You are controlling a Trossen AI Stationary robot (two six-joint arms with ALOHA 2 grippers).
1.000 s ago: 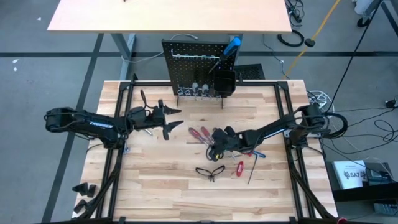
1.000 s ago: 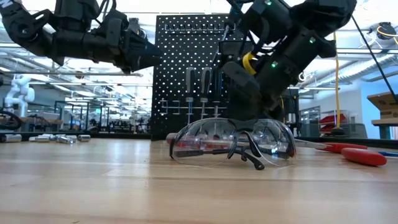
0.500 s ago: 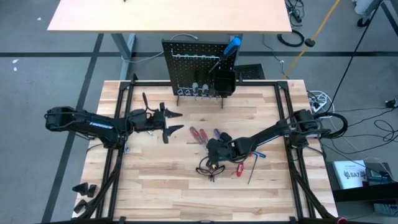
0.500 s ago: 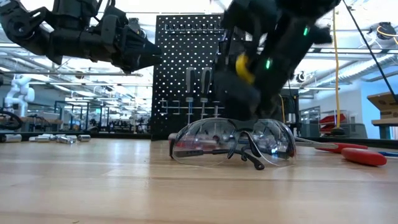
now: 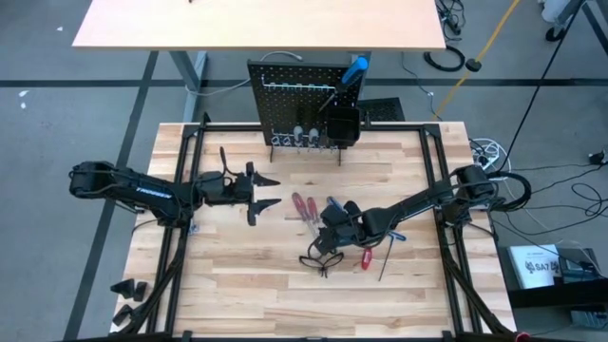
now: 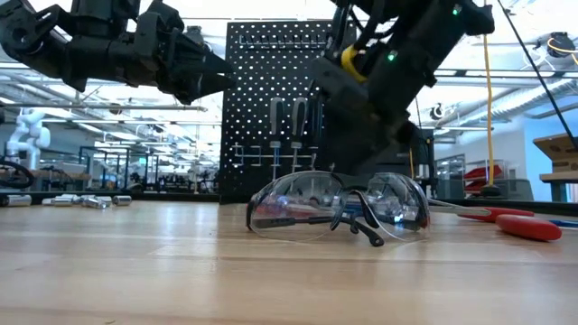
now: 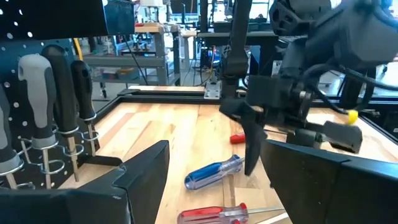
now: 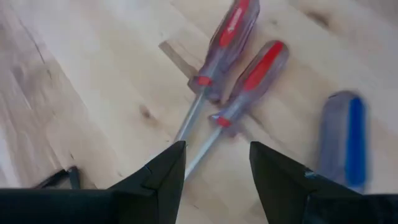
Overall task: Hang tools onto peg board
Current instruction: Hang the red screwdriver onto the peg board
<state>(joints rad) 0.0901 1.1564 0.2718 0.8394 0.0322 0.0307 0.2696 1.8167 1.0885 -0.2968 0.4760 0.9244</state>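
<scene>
While the peg board [image 5: 302, 103] stands upright at the far edge of the table [image 5: 237, 275], already carrying a few dark-handled tools on its hooks and a blue-handled one poking from its square bin, most of the tools are not yet hung and lie on the wood at mid-table. The left arm waits out over the table's left half, its left gripper [image 5: 258, 189] spread wide and holding nothing, pointed toward the middle. The right arm reaches in low from the right edge, and the right gripper [image 5: 328, 228] hovers over the cluster with its jaws parted to a moderate gap and nothing between them. Just ahead of those jaws, in the right wrist view, lie the two red screwdrivers [image 8: 239, 59] side by side, handles away from the gripper and shafts pointing back toward it, so their long axes run roughly in line with the reach rather than across the gap; no wrist turn looks necessary before closing on either one. The blue screwdriver [image 8: 347, 138] lies just beside them. The glasses [image 5: 321, 259] lie nearer the front edge, just short of the right gripper, and the blue-handled hex key [image 5: 366, 257] lies to their right. The right arm is plainly the nearer one.
</scene>
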